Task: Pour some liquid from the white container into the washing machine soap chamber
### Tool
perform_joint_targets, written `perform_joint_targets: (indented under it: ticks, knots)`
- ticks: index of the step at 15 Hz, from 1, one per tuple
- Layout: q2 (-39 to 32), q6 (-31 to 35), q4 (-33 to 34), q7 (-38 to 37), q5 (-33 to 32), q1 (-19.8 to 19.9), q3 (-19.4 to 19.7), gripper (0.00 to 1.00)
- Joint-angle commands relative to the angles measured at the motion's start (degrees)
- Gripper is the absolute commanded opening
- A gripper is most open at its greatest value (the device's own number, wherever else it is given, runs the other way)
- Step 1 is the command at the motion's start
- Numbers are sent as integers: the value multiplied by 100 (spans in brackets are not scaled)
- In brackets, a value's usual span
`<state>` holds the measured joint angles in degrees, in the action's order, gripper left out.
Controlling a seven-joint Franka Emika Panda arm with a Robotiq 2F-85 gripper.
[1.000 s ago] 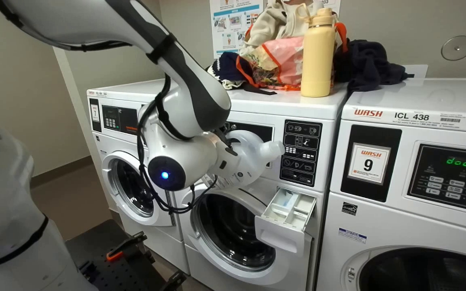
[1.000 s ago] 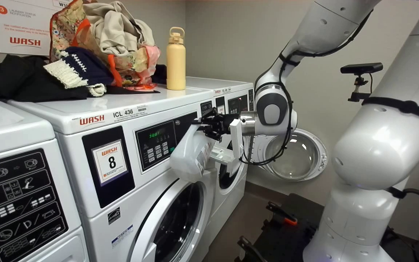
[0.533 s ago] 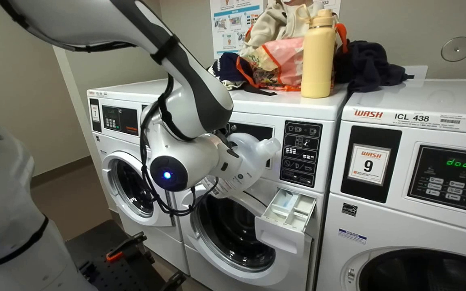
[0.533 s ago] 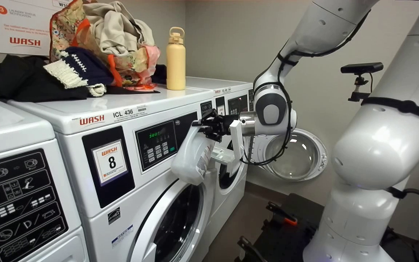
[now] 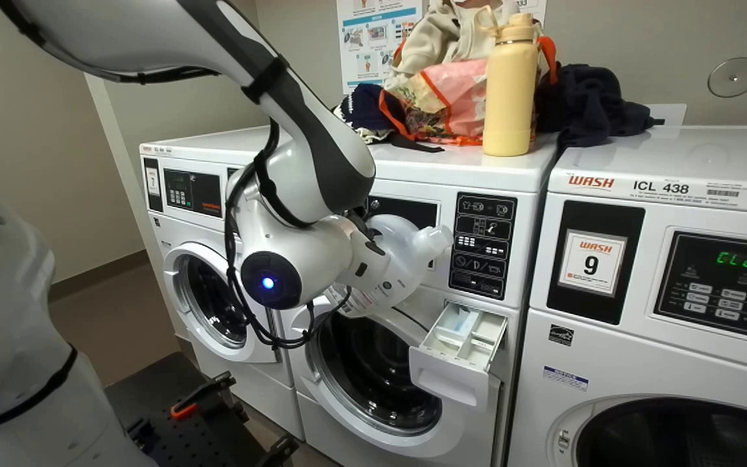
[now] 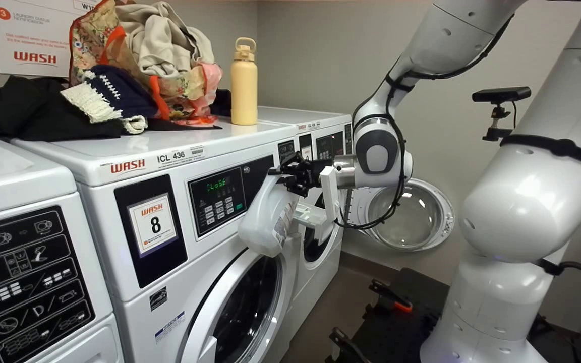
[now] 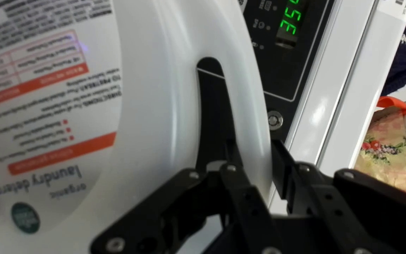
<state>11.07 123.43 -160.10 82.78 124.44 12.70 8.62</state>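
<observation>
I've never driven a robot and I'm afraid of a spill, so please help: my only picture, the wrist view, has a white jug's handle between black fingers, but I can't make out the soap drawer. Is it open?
Observer: Yes, in both exterior views the soap drawer juts out from the front of the washer.
Visitor: Lovely! Is the jug tipped far enough to pour?
Observer: Probably not: in an exterior view, the spout of the white jug slants slightly upward.
Visitor: And which machine is this?
Observer: A sticker on its front reads 8.
</observation>
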Motion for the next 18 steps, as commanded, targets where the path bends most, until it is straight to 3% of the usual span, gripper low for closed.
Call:
perform_joint_targets:
  ticks: [1,12,18]
  knots:
    - [20,-98,2,-413,-203,160,123,7]
    - [-24,-1184,17,-3094,-1729,855,1107,7]
    - [-34,-2150,37,-4011,-1883,1026,1334,7]
